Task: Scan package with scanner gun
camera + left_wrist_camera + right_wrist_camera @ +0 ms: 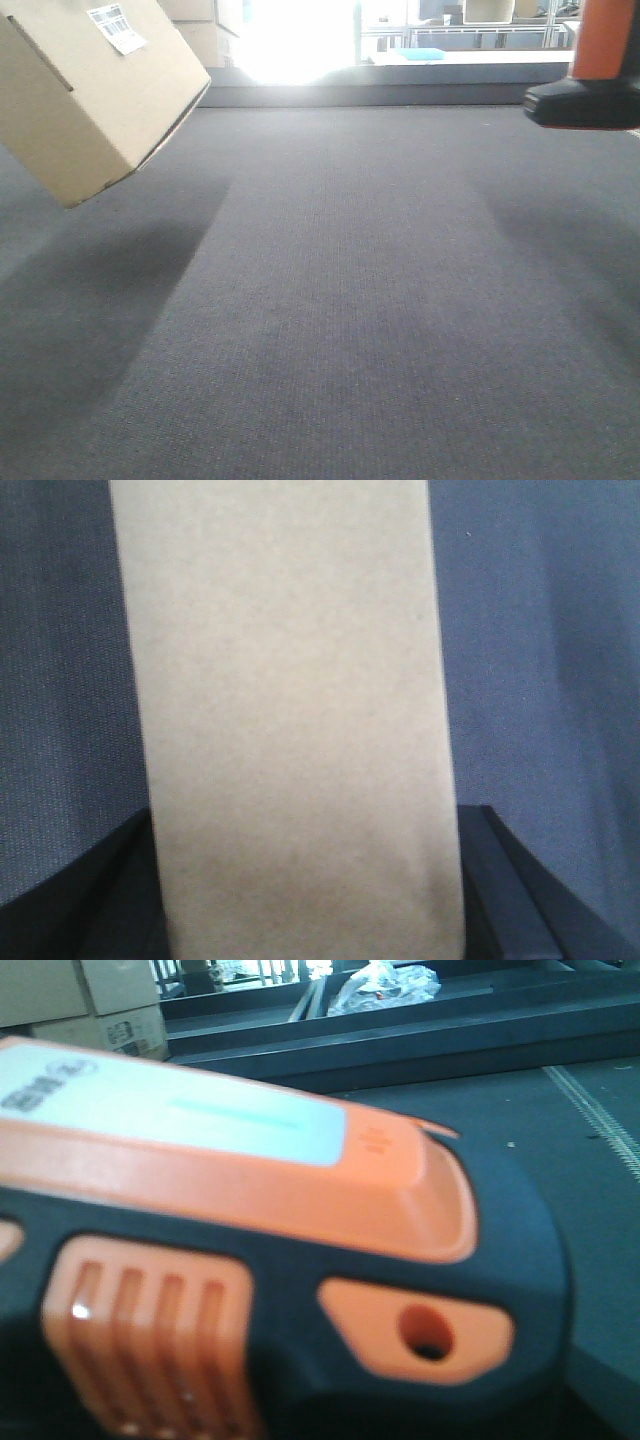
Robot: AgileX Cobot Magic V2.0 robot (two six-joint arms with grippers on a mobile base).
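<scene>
Package [90,90] hangs off the surface, tilted, upper left in the front view, with the white barcode label [117,27] on its up-facing side near the top edge. In the left wrist view tan cardboard fills the middle and the left gripper [305,920] has a dark finger [520,890] against each side, so those jaws are clamped on the box. Scanner gun [585,95] is also aloft, upper right, orange handle and flat black base showing, well apart from the package. It fills the right wrist view, but the right gripper itself isn't shown, so I cannot tell how its jaws stand. I read this as the aiming step, with both items raised and the scan not yet made. Next I'd need the gun's nose turned onto the label, or the label face tipped toward it, then the trigger pulled. Below is a dark grey woven mat [330,300] carrying two soft shadows. Behind are a glaring window [295,40], stacked cardboard boxes [90,1000], and a crumpled plastic bundle [385,985].
</scene>
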